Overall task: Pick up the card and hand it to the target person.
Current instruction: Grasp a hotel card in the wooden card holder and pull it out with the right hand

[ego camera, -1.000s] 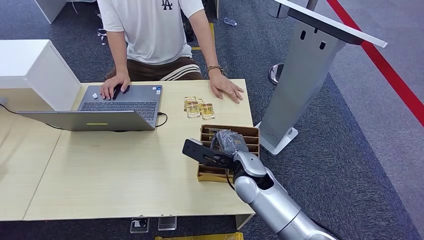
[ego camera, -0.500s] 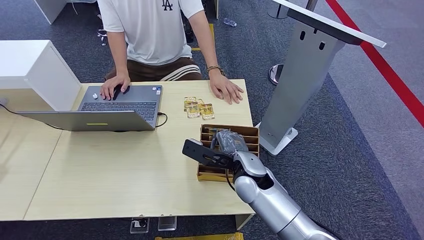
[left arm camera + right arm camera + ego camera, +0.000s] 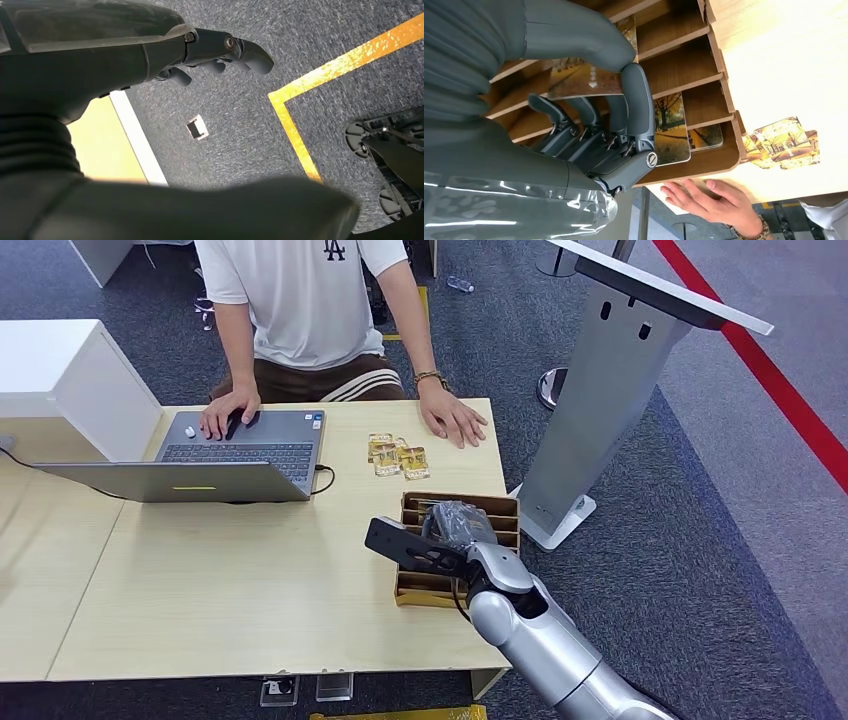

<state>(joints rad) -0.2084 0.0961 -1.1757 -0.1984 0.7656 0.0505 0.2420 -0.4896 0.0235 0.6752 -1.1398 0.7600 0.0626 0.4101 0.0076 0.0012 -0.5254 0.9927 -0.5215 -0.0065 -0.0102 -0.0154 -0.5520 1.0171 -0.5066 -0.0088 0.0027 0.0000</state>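
**Right robot hand on the card in the organiser — no visible motion over the last second**

Change: almost none. The light wooden table (image 3: 230, 590), the open grey laptop (image 3: 200, 465) and the seated person in a white T-shirt (image 3: 300, 300) are as they were a second ago. The right robot hand (image 3: 455, 525) stays over the brown slotted wooden card organiser (image 3: 505, 502), shifted only a trace.

In the right wrist view, the thumb and fingers (image 3: 636, 105) pinch a card printed with an autumn tree scene (image 3: 579, 82), still partly in its slot. Judgement: grasp made, lift not begun; hand-over remains.

Left robot hand (image 3: 220, 50) hangs over carpet, fingers loosely curled, holding nothing.

Writing: "LA" logo (image 3: 334, 249) on the shirt. Nothing else legible.
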